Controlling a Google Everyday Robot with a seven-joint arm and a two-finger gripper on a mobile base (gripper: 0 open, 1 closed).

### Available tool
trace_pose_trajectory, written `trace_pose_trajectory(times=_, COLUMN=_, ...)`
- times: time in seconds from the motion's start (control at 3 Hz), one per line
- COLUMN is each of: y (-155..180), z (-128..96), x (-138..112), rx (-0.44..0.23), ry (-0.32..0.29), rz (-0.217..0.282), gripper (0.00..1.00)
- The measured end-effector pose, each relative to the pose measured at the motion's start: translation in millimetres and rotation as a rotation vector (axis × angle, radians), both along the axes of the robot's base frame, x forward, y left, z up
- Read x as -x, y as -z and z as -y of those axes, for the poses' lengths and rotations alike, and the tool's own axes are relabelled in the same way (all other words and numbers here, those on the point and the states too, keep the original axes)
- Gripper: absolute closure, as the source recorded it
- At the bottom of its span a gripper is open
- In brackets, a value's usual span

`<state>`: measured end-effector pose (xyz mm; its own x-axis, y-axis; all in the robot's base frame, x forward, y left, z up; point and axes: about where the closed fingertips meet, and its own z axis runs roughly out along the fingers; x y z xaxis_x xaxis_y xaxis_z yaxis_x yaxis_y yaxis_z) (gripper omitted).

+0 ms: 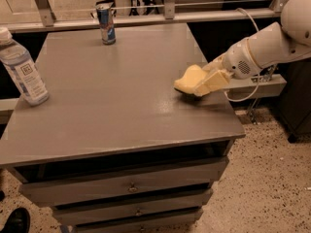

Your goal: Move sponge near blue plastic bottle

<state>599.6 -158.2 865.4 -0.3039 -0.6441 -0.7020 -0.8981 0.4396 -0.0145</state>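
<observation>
The white arm (272, 42) reaches in from the right edge of the scene and slants down and to the left from a bulky joint at the far right. Its rounded wrist (240, 62) sits low. The gripper (203, 84) points left, its yellowish fingers (214, 81) clamped on the sponge (187, 77).

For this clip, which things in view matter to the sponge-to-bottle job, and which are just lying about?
Job: sponge, held in the claw near the right edge of the tabletop; blue plastic bottle, upright at the left edge.
Lying about: blue-and-silver can, upright at the back edge; dark shoe on the floor, bottom left.
</observation>
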Motion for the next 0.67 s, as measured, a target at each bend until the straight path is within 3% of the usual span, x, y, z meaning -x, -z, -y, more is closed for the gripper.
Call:
trace_pose_trajectory(times=0.33, y=-22.3, z=-20.8, x=5.7, rx=-0.076, ry=-0.046, rz=-0.010, gripper=1.00)
trace_pose_trajectory(times=0.67, y=-48.9, z=-43.1, x=8.9, rx=-0.161, ry=-0.085, rz=-0.006, gripper=1.00)
